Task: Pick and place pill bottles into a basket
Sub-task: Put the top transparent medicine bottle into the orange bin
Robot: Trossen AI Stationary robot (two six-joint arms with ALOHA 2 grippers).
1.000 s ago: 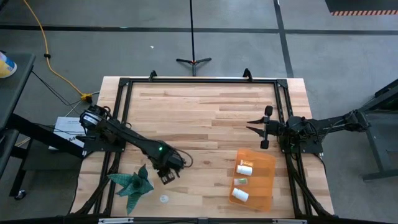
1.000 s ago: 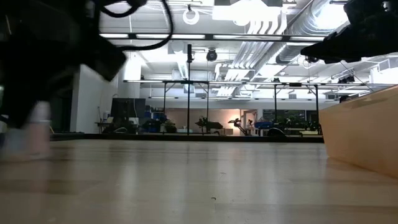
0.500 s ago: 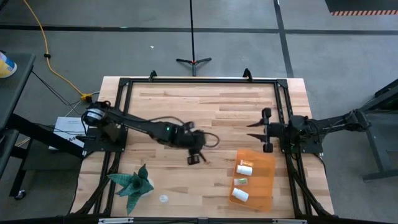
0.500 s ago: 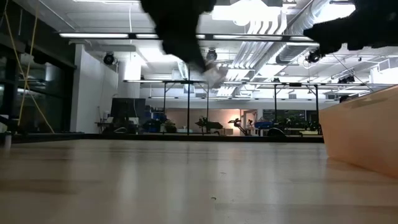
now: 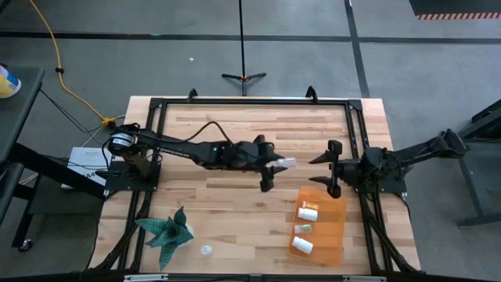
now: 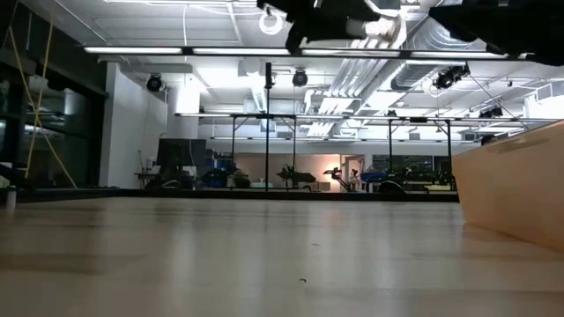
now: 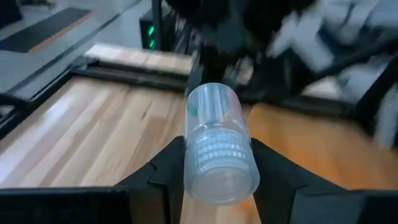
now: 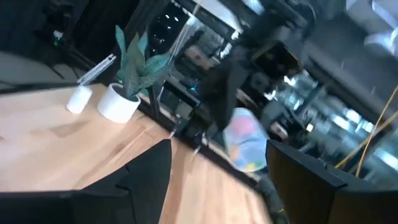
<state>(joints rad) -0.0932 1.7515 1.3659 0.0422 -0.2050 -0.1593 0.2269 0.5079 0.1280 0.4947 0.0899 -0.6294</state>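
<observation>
1. Two white pill bottles [image 5: 308, 212] [image 5: 302, 245] lie on their sides in the basket [image 5: 337, 205], the translucent orange bin at the table's near right corner; a smaller greenish item [image 5: 303, 229] lies between them, too small to identify.
2. Another small white object [image 5: 206, 251] rests on the wooden table [image 5: 235, 133] near the front edge, just beside the spiky green plant [image 5: 166, 230] at the near left; whether it is a bottle cannot be told from above.
3. In the right wrist view the plant [image 8: 138, 59] stands in a white pot [image 8: 118, 103], with a white bottle-like shape [image 8: 79, 99] close beside it.
4. The left gripper [image 5: 275, 168] reaches across the middle of the table, raised above the wood, its jaws pinching a pill bottle [image 5: 286, 164] sideways; the bottle's end points toward the right gripper and sits just beyond the basket's far edge.
5. The left wrist view shows this bottle [image 7: 217, 143] clamped between the two dark fingers [image 7: 163, 169], cap end nearest the camera.
6. The right gripper [image 5: 333, 165] waits at the table's right edge, just beyond the basket's far side, its fingers spread wide and holding nothing.
</observation>
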